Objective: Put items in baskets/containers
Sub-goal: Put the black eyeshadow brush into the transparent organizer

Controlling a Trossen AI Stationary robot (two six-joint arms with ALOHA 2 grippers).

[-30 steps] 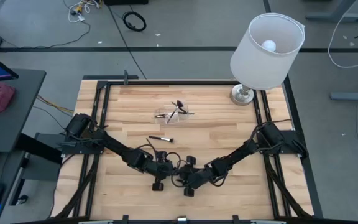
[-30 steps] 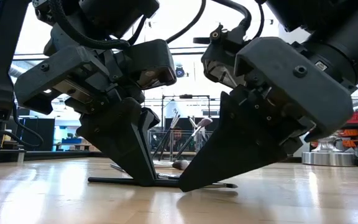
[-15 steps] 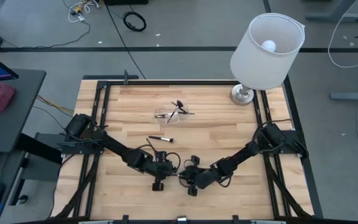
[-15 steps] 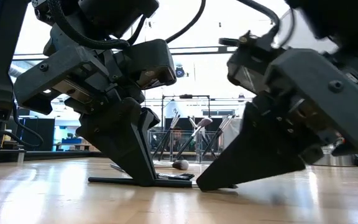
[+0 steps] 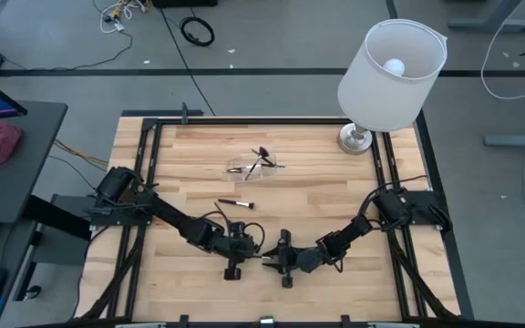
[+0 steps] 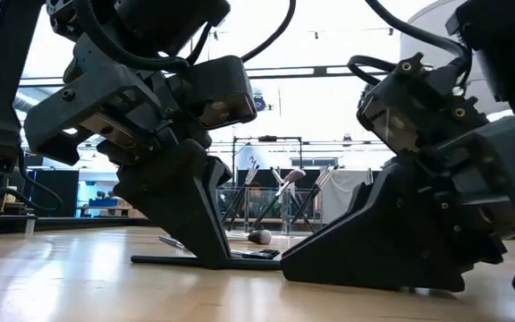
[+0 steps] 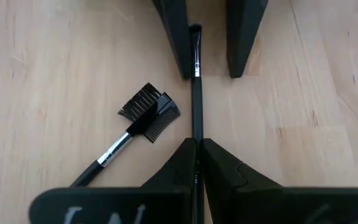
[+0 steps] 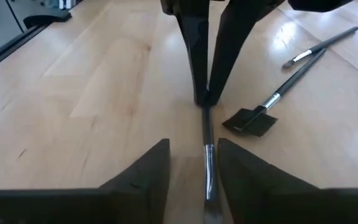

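Left gripper (image 7: 196, 152): you see it pinched on the brush (image 7: 196, 93), flat on the table (image 7: 48, 81).
Right gripper (image 8: 193, 163): jaws apart, straddling the brush's other end.
Comb brush (image 7: 143, 118): beside the left gripper.
Cup (image 5: 243, 169): well beyond both.

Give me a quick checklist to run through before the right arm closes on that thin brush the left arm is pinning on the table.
1. Left gripper shut on the thin brush: ok.
2. Right gripper open, one finger on each side of the brush: ok.
3. Brush lying flat on the table: ok.
4. Comb brush out of the closing path: ok, it lies beside the thin one, apart from it.
5. Clear cup ready to receive: ok, it stands upright with brushes in it.
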